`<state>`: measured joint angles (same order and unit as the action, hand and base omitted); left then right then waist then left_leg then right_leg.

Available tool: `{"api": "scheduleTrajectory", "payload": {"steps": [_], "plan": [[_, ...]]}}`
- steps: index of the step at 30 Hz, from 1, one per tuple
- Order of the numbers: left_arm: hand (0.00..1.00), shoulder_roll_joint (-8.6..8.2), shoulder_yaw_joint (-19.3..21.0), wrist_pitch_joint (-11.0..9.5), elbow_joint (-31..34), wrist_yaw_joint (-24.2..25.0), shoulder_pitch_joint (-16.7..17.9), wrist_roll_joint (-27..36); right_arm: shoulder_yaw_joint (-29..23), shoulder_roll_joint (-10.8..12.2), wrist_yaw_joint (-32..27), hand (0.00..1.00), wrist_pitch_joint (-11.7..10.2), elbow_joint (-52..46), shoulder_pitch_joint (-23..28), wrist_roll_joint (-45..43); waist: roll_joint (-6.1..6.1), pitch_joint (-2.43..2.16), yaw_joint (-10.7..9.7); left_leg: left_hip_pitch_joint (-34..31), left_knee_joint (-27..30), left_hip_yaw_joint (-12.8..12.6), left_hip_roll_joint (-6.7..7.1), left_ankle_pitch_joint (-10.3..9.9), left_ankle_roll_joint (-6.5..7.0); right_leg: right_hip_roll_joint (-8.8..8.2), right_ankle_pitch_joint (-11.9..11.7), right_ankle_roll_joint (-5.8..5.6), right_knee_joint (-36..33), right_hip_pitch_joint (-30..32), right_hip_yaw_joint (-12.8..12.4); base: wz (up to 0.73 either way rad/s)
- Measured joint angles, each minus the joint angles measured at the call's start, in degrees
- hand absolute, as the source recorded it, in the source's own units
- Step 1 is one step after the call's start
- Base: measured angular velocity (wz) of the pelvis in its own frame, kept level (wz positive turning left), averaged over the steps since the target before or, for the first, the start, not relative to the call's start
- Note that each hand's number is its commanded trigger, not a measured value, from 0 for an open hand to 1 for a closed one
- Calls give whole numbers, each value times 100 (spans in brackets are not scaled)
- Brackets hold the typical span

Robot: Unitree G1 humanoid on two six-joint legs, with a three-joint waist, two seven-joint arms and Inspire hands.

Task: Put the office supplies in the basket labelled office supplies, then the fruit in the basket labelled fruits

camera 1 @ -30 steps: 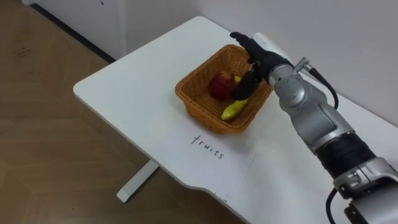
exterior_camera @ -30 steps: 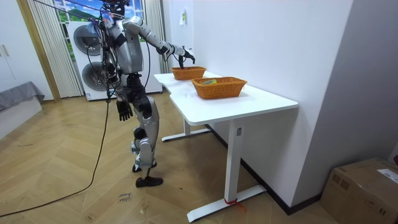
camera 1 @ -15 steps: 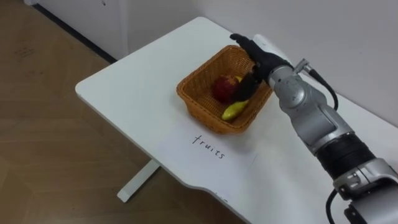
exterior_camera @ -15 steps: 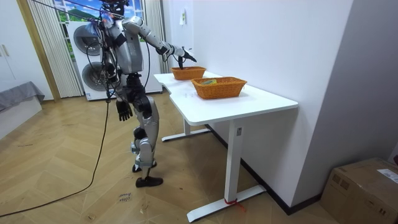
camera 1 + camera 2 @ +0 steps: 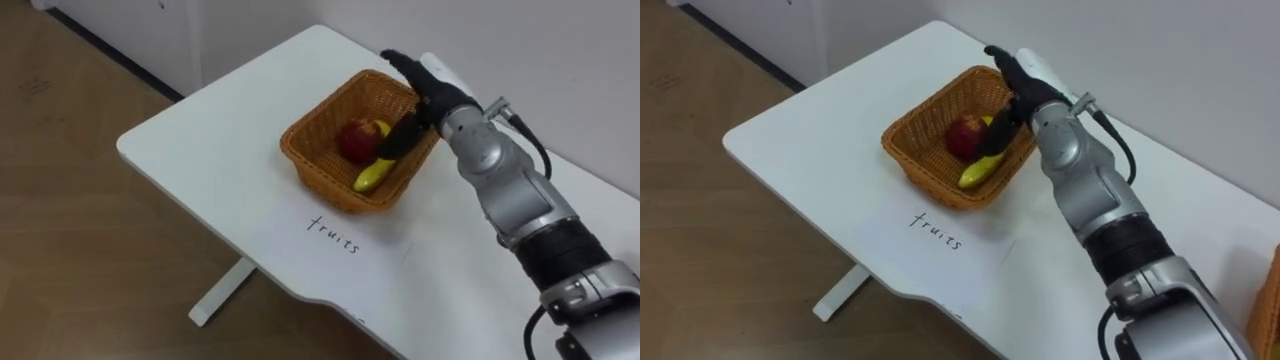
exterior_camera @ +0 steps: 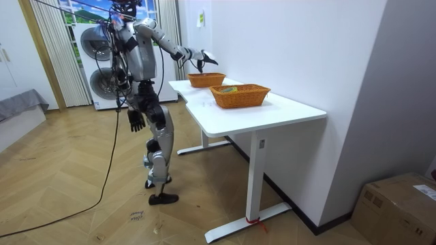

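A woven wicker basket (image 5: 300,160) stands near the far edge of the white table (image 5: 220,120). Inside it lie a red apple (image 5: 355,140) and a yellow banana (image 5: 372,176). My right hand (image 5: 428,88) hovers over the basket's far right rim, open, with its fingers spread and the thumb pointing down toward the fruit. It holds nothing. In the room view I stand at the table's long side, the right arm stretched out over that basket (image 6: 206,79). My left hand (image 6: 136,121) hangs relaxed at my side.
A handwritten label (image 5: 333,236) lies on the table in front of the basket. A second wicker basket (image 6: 240,95) with items in it stands further along the table. The wall runs close behind the table. The floor is wood.
My right hand has stayed nearly in place over the basket's far rim. The apple and the banana have stayed where they were.
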<state>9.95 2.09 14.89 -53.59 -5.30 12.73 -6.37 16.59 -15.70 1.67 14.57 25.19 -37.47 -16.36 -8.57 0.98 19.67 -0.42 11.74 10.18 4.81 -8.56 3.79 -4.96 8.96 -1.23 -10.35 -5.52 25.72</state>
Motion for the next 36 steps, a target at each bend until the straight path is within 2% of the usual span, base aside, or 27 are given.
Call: {"api": "scheduleTrajectory", "payload": {"steps": [3,5,8,11,15,19,21,23,26,29,32,36], "plan": [[0,-29,1,-3,-10,71,61,2,-223,-9,-111,0,-97,-586,106,613,116,-39,-168,43,-17,-68,-3,-1,7,2,0,1,13,-14,-81,-12],[0,-10,15,-41,-65,97,45,-5,-324,-14,-125,0,-147,-683,111,1064,168,-48,-296,96,-33,-71,-6,0,8,2,0,0,13,-58,-90,-2],[0,-8,94,-163,-99,145,46,-12,-557,-49,-152,0,-177,-947,169,1887,194,-66,-507,120,-43,-143,-21,0,8,10,0,0,7,-52,-218,-9],[0,-11,120,-166,-67,199,53,-69,-767,-56,-181,0,-218,-1103,226,2137,199,-71,-647,127,-41,-191,-24,-1,12,11,0,0,-4,-33,-297,-10],[0,-38,131,-160,-4,190,101,-65,-1146,-194,-233,0,-230,-1477,400,2392,207,-89,-853,165,-42,-312,-32,-17,33,29,0,0,-31,-4,-577,-18],[0,-44,131,-232,80,116,113,-51,-1407,-332,-415,0,-278,-1606,492,2893,212,-153,-1077,203,-40,-402,-44,-24,45,42,-7,0,-40,-4,-711,-11],[0,-43,127,-295,82,90,142,-12,-1467,-395,-529,0,-292,-1670,536,3193,220,-152,-1185,218,-39,-420,-51,-24,45,54,-17,2,-40,-11,-772,-10],[0,-41,124,-358,81,87,137,-1,-1563,-443,-674,0,-329,-1738,633,3462,234,-142,-1210,263,-44,-549,-100,-39,42,90,-49,19,-38,-10,-877,-24],[0,-44,127,-364,72,68,154,3,-1621,-445,-789,0,-330,-1738,662,3750,237,-139,-1318,279,-42,-574,-117,-64,24,118,-61,32,-34,2,-978,-17],[0,-125,230,-364,73,30,181,81,-1858,-445,-850,0,-327,-1844,771,4072,277,-125,-1372,305,-38,-679,-152,-93,17,157,-78,46,-27,9,-1110,-17],[0,-146,234,-361,57,-19,246,130,-2117,-444,-923,0,-321,-2385,1011,4507,296,-146,-1538,303,-51,-799,-189,-100,19,171,-91,57,-34,49,-1141,-12],[0,-154,234,-362,55,-11,311,126,-2309,-445,-1037,0,-321,-2553,1019,4838,338,-168,-1673,375,-94,-948,-230,-102,16,202,-101,65,-33,55,-1243,-20]]}}
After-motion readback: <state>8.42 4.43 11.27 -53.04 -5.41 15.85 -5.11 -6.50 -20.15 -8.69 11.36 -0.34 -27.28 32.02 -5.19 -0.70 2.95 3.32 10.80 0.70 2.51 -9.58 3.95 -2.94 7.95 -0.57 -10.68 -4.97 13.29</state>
